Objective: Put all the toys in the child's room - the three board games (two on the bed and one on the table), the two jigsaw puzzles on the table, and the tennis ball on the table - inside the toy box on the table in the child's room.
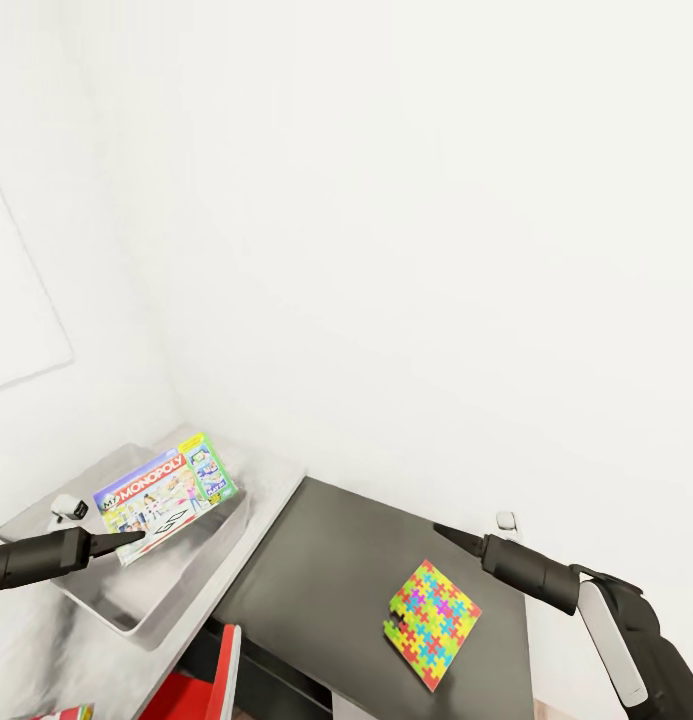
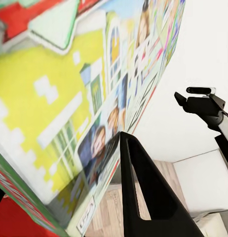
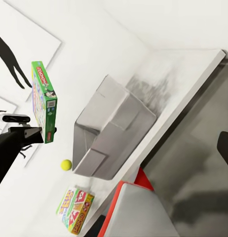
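Note:
My left gripper (image 1: 129, 540) is shut on the edge of the Monopoly board game (image 1: 164, 494), which it holds tilted in the air just over the grey toy box (image 1: 176, 590) on the light-grey table (image 1: 278, 492). In the left wrist view the printed lid (image 2: 69, 113) is very close, beside one finger (image 2: 143, 192). The right wrist view has the toy box (image 3: 114, 128), the held game (image 3: 44, 101), the tennis ball (image 3: 66, 164) and a yellow-red-green board game (image 3: 77, 210) on the table. A jigsaw puzzle (image 1: 433, 622) lies on the dark counter, under my open, empty right gripper (image 1: 454, 536).
A red and grey chair (image 1: 201, 690) stands under the table's front edge. The dark-grey counter (image 1: 336, 560) joins the table at the corner. White walls close in behind and to the left. A black silhouette picture (image 3: 10, 59) hangs on the wall.

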Controlling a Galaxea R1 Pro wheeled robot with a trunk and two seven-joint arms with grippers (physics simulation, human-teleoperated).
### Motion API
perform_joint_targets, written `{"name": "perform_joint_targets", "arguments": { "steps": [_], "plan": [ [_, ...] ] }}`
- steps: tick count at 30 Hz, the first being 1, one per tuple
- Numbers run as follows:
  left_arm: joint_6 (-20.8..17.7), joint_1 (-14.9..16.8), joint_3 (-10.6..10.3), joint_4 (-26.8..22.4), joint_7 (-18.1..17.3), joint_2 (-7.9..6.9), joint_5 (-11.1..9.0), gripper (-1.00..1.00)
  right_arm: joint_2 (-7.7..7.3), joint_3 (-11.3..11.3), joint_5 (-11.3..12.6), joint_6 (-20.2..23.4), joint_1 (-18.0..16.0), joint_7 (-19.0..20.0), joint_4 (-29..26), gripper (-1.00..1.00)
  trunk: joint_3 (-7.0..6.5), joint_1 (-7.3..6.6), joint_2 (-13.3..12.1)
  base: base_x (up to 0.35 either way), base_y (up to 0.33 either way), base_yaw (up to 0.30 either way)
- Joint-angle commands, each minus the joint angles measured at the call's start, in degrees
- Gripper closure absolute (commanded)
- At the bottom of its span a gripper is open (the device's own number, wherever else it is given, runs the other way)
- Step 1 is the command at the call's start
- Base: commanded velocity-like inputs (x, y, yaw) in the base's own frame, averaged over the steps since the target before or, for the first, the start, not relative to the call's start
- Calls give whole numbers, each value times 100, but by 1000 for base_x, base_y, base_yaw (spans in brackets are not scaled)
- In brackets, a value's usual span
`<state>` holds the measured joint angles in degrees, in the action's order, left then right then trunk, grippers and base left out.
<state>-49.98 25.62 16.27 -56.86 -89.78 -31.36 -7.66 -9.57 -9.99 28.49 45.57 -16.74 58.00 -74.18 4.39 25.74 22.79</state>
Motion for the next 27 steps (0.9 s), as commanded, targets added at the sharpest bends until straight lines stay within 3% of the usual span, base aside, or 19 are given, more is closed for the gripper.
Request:
{"name": "perform_joint_targets", "arguments": {
  "steps": [1, 27],
  "plan": [
    [-56, 5, -1, -1, -22, -1, 1, 100, -1, -3, 16, 31, -5, 7, 0, -100, 13, 4, 13, 44, 0, 0],
    [-56, 5, 2, -1, -22, -3, 1, 100, -1, 5, 16, 31, -5, 8, 0, -100, 13, 4, 13, 17, 0, 0]
  ]
}}
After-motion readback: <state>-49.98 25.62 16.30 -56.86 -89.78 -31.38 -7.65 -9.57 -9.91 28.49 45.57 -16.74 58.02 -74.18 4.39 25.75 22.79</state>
